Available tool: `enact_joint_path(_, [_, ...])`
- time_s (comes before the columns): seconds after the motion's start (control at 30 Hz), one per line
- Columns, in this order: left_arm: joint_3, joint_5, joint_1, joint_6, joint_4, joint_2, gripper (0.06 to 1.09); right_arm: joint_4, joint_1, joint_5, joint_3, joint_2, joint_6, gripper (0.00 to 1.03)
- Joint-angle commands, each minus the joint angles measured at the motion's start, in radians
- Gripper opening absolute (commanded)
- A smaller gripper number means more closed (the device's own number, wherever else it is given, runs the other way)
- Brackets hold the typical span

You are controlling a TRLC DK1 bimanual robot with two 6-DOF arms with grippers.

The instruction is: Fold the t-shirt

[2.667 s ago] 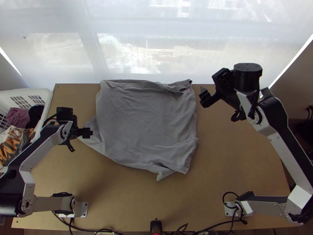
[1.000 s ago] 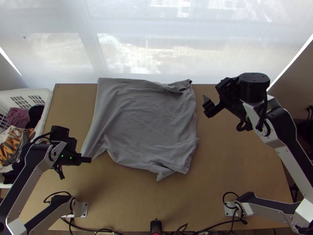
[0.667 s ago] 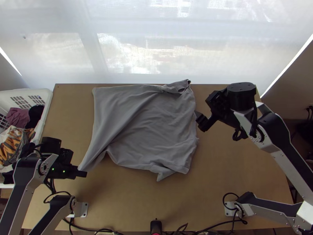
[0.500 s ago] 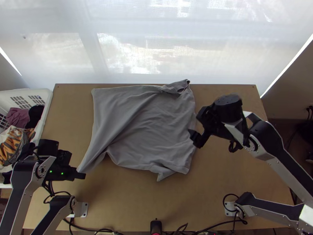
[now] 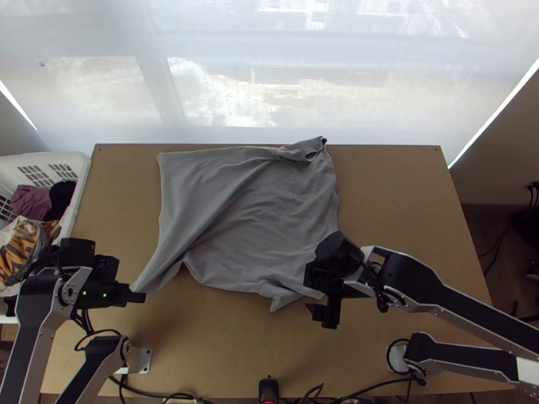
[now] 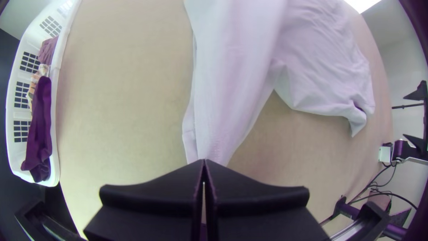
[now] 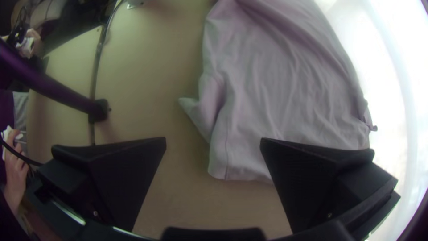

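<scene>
Evidently the right pincer [image 5: 322,315] was the one the coming move turned on: its fingers stood wide apart with nothing gripped, and from it, by the top view's clock, the t-shirt's free near corner [image 5: 311,292] lay close by at about 11 o'clock. A small pointed flap [image 5: 281,301] stuck out of the hem between 9 and 10. The left pincer [image 6: 204,161], well apart at 9, was closed on another corner of the cloth.

From that hold a long, soft ridge ran off between 1 and 2 o'clock, across the grey t-shirt [image 5: 269,209], which lay mostly spread on the bench [image 5: 222,350], rucked at its far edge. Beyond the left pincer, toward 11, stood a white basket [image 5: 77,195] of clothes.

Likely the step in hand was securing both near corners before folding; a bite too shallow might have caught only the flap.
</scene>
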Motion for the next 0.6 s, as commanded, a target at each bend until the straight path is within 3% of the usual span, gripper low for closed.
enact_joint_path(0.0, [0.004, 0.0, 0.036, -0.005, 0.016, 0.005, 0.09, 0.051, 0.093, -0.008, -0.06, 0.096, -0.023, 0.98])
enact_joint_path(0.57, [-0.021, -0.001, 0.076, 0.01, 0.048, 0.032, 0.09, 0.294, 0.13, -0.014, -0.155, 0.294, 0.023, 0.94])
